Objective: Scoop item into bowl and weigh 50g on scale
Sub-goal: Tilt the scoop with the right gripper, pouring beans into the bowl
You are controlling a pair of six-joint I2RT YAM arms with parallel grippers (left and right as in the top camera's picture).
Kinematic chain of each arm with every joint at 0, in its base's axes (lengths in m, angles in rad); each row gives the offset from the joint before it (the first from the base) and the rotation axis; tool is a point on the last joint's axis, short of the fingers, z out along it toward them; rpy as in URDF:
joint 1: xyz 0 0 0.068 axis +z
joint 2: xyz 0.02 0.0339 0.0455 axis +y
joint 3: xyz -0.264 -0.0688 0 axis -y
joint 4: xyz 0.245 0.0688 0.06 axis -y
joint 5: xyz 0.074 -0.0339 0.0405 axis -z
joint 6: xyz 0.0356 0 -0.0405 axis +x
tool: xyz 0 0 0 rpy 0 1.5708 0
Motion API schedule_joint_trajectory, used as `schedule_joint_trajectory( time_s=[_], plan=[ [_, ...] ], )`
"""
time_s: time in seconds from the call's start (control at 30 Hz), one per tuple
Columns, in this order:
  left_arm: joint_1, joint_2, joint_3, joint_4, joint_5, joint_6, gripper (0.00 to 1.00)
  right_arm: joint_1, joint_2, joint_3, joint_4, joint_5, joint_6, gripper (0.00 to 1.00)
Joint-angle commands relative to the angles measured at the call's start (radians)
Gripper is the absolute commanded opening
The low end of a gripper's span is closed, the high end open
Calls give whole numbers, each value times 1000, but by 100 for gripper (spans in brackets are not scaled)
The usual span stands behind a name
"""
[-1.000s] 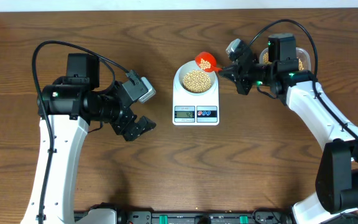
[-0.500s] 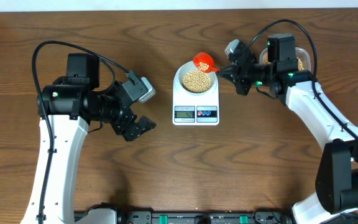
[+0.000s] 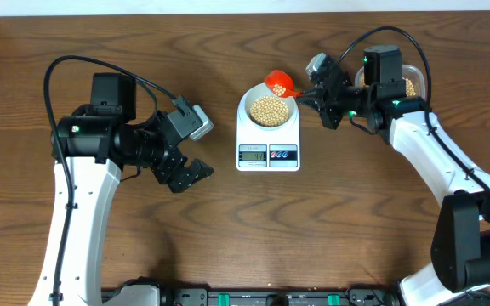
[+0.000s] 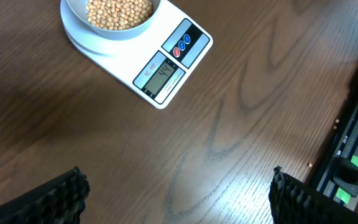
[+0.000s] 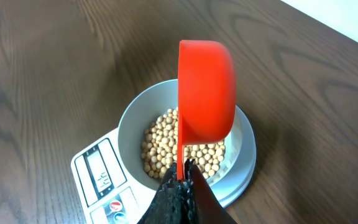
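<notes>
The beans (image 3: pixel 268 109) sit heaped in the bowl (image 3: pixel 247 102), which rests on the scale (image 3: pixel 268 155) at mid-worktop, nearer the far edge. More beans lie in a clear tub (image 3: pixel 413 82) by the far edge, towards the right corner.

The right jaws are pinched on the thin handle of the red scoop (image 3: pixel 279 82). They hold its cup tipped on its side just over the bowl's far-right rim. A few beans are left in the cup. The left jaws hang spread wide and empty towards the left side of the worktop, well apart from the scale.

The beans look hard, smooth, round and light, so they will likely roll and bounce if dropped from a height. They are best moved in the scoop, not pinched. The scoop looks stiff and light, and the handle is the place to hold it.

Count: one bowl, one scale with three round buttons, one scoop, one tub, and beans past counting. The display seems to read 44, so a small top-up likely remains.
</notes>
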Motion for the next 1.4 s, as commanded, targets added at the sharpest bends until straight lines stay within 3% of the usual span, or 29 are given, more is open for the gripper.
schedule_joint_trajectory(
  time_s=[0.0, 0.1, 0.2, 0.33, 0.47, 0.57, 0.67, 1.27, 1.37],
  plan=[
    [4, -2, -1, -3, -2, 13, 95, 7, 9, -1, 10, -40, -14, 1],
    [4, -2, -1, -3, -2, 13, 95, 11, 9, -2, 6, 50, -15, 1],
    [4, -2, -1, -3, -2, 13, 95, 11, 3, -2, 22, -37, -14, 1],
    [4, -2, -1, -3, -2, 13, 95, 13, 8, -3, 5, 30, -15, 1],
    [4, -2, -1, -3, -2, 13, 95, 14, 5, -3, 34, -40, -14, 1],
    [4, -2, -1, -3, -2, 13, 95, 23, 9, -4, 28, 50, -15, 1],
    [4, -2, -1, -3, -2, 13, 95, 22, 4, -3, 56, -19, -14, 1],
    [4, -2, -1, -3, -2, 13, 95, 24, 5, -4, 35, 51, -34, 1],
    [4, -2, -1, -3, -2, 13, 95, 23, 5, -3, 41, 61, -92, 1]
  ],
)
